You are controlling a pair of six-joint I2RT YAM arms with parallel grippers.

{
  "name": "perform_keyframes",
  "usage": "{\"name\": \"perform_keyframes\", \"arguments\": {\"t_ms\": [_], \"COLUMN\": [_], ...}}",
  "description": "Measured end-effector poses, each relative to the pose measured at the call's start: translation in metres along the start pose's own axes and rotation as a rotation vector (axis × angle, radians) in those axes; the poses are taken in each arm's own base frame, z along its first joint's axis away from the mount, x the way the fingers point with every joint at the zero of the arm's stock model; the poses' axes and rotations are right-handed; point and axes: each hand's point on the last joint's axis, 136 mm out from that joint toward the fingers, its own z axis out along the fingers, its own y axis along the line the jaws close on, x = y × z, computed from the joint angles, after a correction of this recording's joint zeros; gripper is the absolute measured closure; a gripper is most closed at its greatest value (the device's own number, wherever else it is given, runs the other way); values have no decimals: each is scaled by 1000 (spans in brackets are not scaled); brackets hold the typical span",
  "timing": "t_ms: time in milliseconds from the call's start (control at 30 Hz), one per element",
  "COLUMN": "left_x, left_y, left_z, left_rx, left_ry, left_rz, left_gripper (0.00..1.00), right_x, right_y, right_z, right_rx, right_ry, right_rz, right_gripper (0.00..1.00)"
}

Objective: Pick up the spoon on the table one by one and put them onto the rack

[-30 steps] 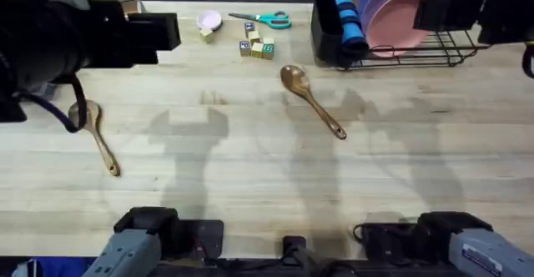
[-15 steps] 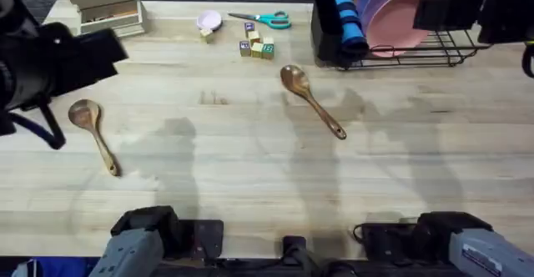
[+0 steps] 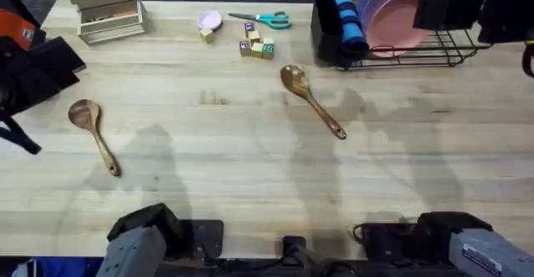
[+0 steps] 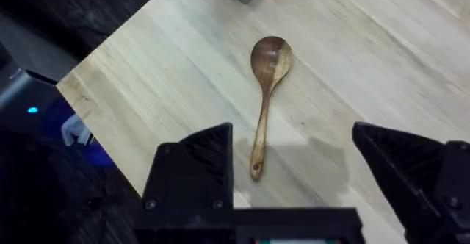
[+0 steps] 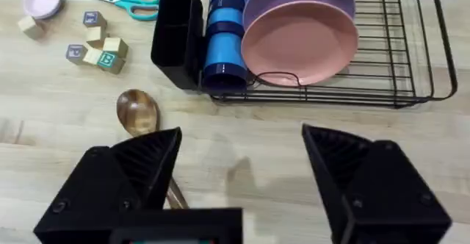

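Two wooden spoons lie on the pale plank counter [image 3: 250, 160]: one spoon [image 3: 93, 133] at centre left, the other spoon [image 3: 310, 99] just below the rack [image 3: 400, 52] at upper right; left gripper [image 4: 294, 185] and right gripper [image 5: 239, 189] both spread, empty.

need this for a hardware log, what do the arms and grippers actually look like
Both grippers have black, blocky, wedge-shaped fingers: the left gripper and the right gripper. From overhead the left arm is a dark body with an orange patch and a black cable hanging from it. The arm bases at the near edge are grey and black.
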Motion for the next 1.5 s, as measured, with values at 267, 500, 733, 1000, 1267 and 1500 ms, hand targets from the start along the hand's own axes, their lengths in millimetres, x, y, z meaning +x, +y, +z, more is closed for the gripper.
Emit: {"name": "perform_keyframes", "arguments": {"t_ms": [267,500,733,1000,1267,1500], "left_x": [-1,-2,3,37,59,74], "left_y": [0,1,-4,21,25,13], "left_z": [0,10,54,119,158,183], "left_rx": [1,-38,-118,-252,-279,-237], "left_ry": [-4,16,134,378,493,541], "left_rz": [-1,12,45,-66,-85,-74], "left_gripper": [7,7,8,7,7,6], "right_x": [-1,-1,-1,-1,-1,2], "right_y": [0,0,0,0,0,-1], "right_z": [0,0,0,0,0,8], "right_rx": [0,0,0,0,0,0], "right_ry": [-2,-2,-2,-2,-2,21], "right_rz": [0,0,0,0,0,2], "right_gripper": [5,5,5,5,6,5]}}
